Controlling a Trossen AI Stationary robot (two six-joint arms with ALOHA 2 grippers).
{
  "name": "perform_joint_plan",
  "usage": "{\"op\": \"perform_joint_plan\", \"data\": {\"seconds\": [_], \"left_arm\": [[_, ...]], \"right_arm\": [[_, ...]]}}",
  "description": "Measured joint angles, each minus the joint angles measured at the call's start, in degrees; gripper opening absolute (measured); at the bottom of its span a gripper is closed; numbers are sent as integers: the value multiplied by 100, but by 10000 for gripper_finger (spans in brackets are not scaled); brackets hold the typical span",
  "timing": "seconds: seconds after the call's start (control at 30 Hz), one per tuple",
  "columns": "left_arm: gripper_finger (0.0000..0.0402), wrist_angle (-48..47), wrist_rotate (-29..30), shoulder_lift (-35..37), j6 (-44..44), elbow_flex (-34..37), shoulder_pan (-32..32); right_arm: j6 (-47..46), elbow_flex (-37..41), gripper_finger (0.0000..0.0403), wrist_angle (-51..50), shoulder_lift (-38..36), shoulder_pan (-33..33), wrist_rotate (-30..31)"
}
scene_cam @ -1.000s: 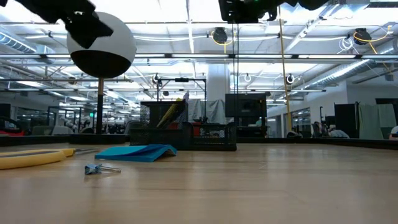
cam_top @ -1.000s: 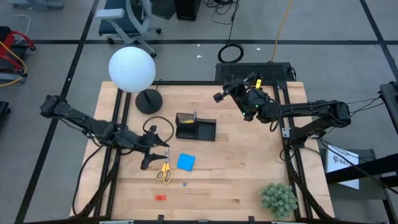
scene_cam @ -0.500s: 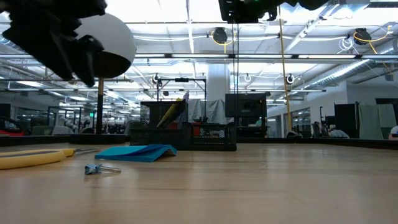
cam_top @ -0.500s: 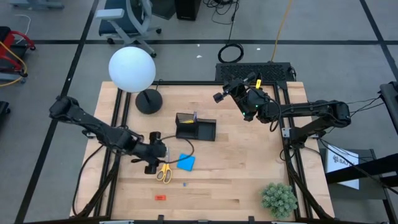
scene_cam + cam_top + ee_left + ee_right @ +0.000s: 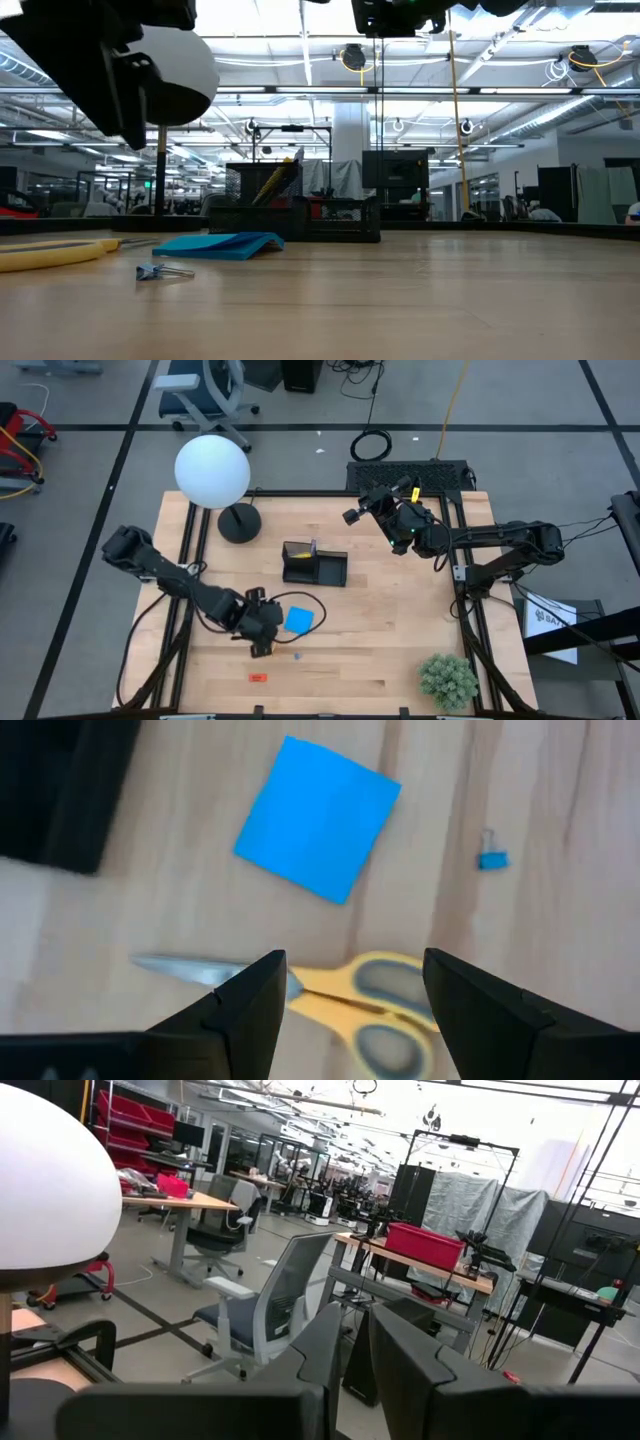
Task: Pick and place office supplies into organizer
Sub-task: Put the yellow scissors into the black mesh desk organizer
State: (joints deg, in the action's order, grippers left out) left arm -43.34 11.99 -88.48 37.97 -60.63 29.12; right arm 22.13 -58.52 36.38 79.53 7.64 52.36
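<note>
My left gripper (image 5: 355, 1005) is open and hovers above the yellow-handled scissors (image 5: 345, 995). Its fingers stand to either side of the handles, without touching. The scissors lie flat on the table. In the high view my left gripper (image 5: 262, 638) covers them. The blue pad (image 5: 318, 818) lies flat just beyond, with a small blue clip (image 5: 490, 856) beside it. The black organizer (image 5: 314, 565) stands farther back. A red piece (image 5: 258, 677) lies near the table's near edge. My right gripper (image 5: 357, 1350) is shut and waits high over the far right (image 5: 352, 515).
A white globe lamp (image 5: 212, 470) on a black round base (image 5: 239, 523) stands at the far left. A green plant ball (image 5: 448, 680) sits at the near right corner. A loose cable (image 5: 300, 602) loops over the table between organizer and pad. Bare wood lies to the right.
My left gripper has swung toward the table's near edge and come lower. It went from beside the scissors to directly over them. Nothing on the table has moved.
</note>
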Motion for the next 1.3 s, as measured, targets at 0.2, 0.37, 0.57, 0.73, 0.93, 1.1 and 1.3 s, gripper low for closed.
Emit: {"op": "perform_joint_plan", "data": {"seconds": [0.2,0.37,0.57,0.73,0.93,1.1,1.3], "left_arm": [[244,-1,26,-220,1485,-237,302],[244,-16,190,-272,2976,-270,434],[243,-393,-191,-611,4105,-270,422],[244,-292,-466,-843,4691,-270,429],[243,-116,-537,-908,5215,-270,425],[243,207,-507,-908,5478,-270,429],[244,405,-592,-1224,5645,-268,392]], "right_arm": [[0,0,47,0,0,0,0],[1,-2,47,0,0,0,0],[2,-2,47,0,0,0,0],[1,-2,48,0,0,0,0],[0,-2,48,0,0,-1,0],[0,-2,48,0,0,-2,0],[0,-2,48,0,0,-2,0]]}}
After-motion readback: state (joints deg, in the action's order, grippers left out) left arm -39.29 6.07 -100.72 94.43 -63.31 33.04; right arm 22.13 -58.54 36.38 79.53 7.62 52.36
